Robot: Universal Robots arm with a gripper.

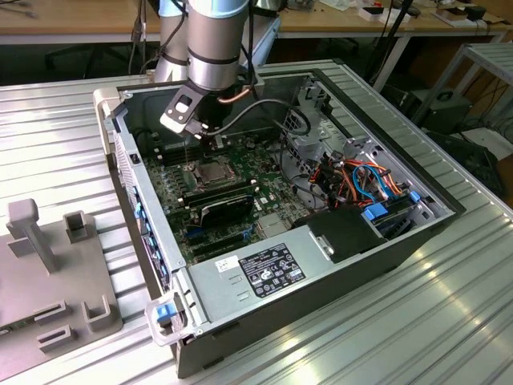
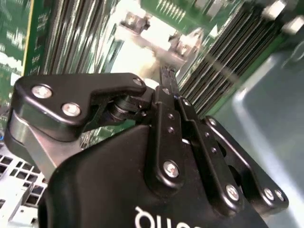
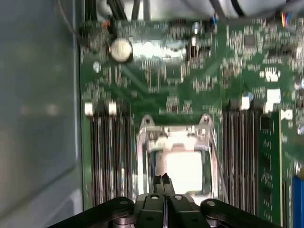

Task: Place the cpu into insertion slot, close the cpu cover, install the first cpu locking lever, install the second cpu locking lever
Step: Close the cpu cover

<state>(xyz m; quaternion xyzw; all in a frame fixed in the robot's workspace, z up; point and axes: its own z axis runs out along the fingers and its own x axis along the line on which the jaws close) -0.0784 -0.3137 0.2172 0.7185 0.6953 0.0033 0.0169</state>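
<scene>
- the gripper (image 3: 164, 183) is seen with its two black fingers pressed together at the tips; nothing can be made out between them.
- in the exterior view, the gripper (image 1: 207, 140) is held left of centre in the upper half of the frame, pointing down into the open computer case (image 1: 337, 313).
- the cpu (image 3: 184, 170) is found just beyond the fingertips, straight ahead of them; whether the tips touch the hardware around it cannot be told.
- in the exterior view, the cpu (image 1: 212, 171) lies directly below the gripper, slightly toward the bottom of the frame.
- the cpu is square, so no long axis is offered; its sides are lined up with the memory slots (image 3: 107, 156) that run on either side of it.
- the insertion slot (image 3: 207, 164) is judged to be filled: the pale metal top of the cpu lies flat inside it.
- the cpu cover (image 3: 175, 132) appears to be lowered over the chip, whose top shows through its window; whether any locking lever is latched cannot be told.
- the motherboard (image 3: 156, 80) carries the slot, and a round coin cell battery (image 3: 120, 49) sits well apart from the socket, past its far edge.
- the case also holds a power supply (image 1: 264, 269) at lower centre of the exterior view and a bundle of cables (image 1: 365, 176) toward the exterior view's right.
</scene>
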